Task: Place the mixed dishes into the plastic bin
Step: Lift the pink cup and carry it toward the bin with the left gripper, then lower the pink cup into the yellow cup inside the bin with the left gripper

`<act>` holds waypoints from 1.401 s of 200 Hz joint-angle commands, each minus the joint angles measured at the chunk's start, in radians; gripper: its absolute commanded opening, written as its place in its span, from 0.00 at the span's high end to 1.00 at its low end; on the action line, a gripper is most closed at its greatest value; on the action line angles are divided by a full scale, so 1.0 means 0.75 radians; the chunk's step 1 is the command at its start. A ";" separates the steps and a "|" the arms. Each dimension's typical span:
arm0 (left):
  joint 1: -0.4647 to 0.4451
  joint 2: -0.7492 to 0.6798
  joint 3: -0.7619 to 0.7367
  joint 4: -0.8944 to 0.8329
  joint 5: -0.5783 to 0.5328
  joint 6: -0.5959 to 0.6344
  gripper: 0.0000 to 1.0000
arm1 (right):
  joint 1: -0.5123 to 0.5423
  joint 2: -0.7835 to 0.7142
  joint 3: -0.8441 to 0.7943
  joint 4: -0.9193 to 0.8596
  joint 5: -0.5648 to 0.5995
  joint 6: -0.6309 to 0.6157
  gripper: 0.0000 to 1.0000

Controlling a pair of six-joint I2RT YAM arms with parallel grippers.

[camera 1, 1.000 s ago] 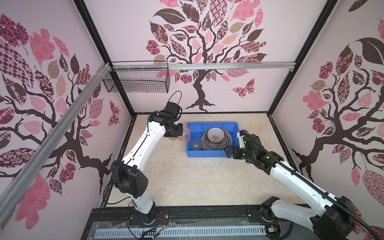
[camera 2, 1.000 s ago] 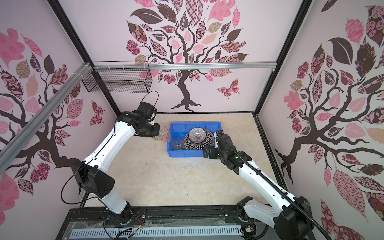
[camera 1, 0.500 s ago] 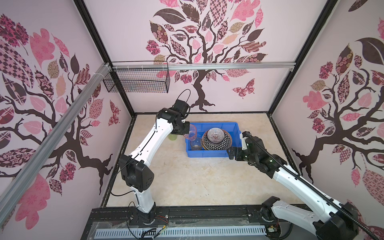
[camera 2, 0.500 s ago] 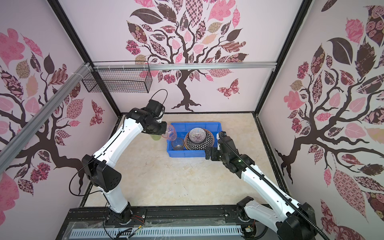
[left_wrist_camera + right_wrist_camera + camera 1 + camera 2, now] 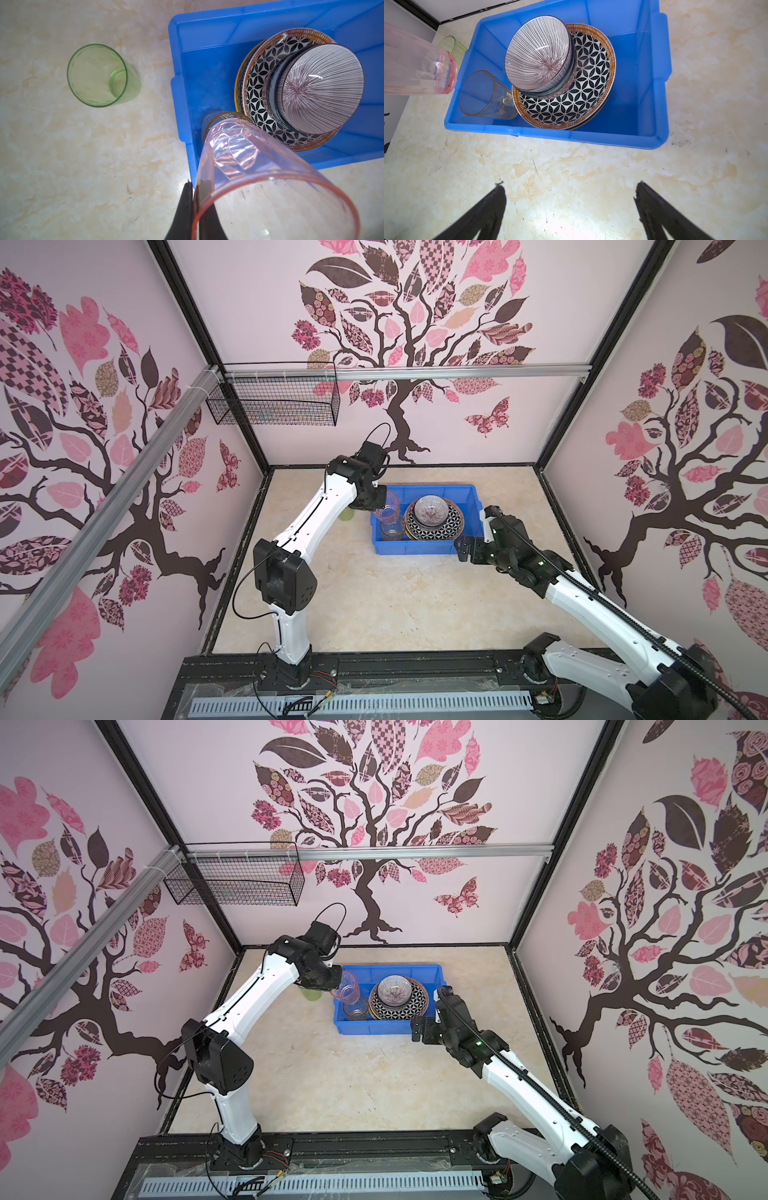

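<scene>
Pink tumbler (image 5: 388, 508), held above the left end of the plastic bin (image 5: 415, 549).
Left gripper (image 5: 195, 197): clamped on the tumbler's rim, one finger inside. Right gripper (image 5: 570, 186): spread wide, empty, over the table in front of the bin. In bin: striped bowl (image 5: 538, 54) on stacked plates (image 5: 571, 104), lower plates edge-only; amber-rimmed tumbler (image 5: 481, 95). Green tumbler (image 5: 99, 75): on the table outside.

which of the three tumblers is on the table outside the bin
The green tumbler, upright on the table beside the bin. The pink tumbler is held by the left gripper, and the amber-rimmed tumbler stands inside the bin.
</scene>
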 commanded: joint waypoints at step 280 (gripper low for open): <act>-0.029 0.196 -0.067 0.006 -0.017 0.039 1.00 | 0.000 -0.024 0.013 -0.036 -0.012 0.023 0.00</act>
